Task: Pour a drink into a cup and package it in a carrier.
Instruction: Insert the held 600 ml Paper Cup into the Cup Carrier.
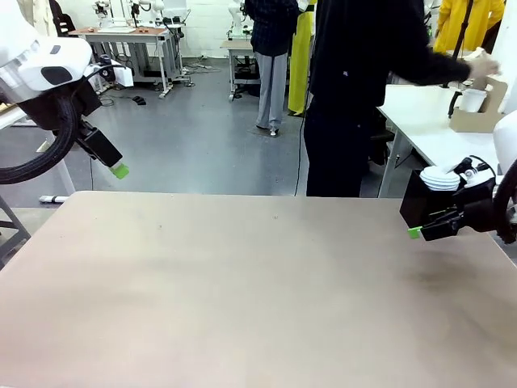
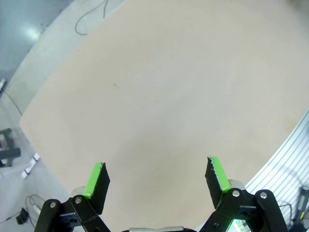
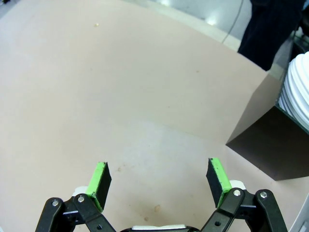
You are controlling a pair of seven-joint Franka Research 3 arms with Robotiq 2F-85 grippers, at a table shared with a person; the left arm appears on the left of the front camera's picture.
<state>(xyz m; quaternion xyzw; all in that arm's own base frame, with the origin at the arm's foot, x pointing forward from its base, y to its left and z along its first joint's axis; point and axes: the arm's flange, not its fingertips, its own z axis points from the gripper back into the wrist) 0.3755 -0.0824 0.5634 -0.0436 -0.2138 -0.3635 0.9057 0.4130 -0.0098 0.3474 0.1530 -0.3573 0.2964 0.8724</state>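
Note:
The brown cardboard carrier (image 1: 475,119) stands on a white side table at the far right with a white cup (image 1: 472,99) in it, and a person's hand (image 1: 483,66) is at its tall tab. The carafe with the drink is by the carrier on the side table. My left gripper (image 1: 118,169) hangs above the table's far left corner; in the left wrist view it (image 2: 157,169) is open over bare tabletop. My right gripper (image 1: 415,232) hovers low at the right edge; its wrist view shows it (image 3: 158,174) open with nothing between the fingers.
A black box (image 1: 419,200) with stacked white lids (image 1: 440,178) sits at the table's right edge, just behind my right gripper; the right wrist view has the box (image 3: 273,150) and lids (image 3: 298,92) too. The person (image 1: 355,89) stands at the far side, reaching right. The beige table (image 1: 242,283) spreads between my arms.

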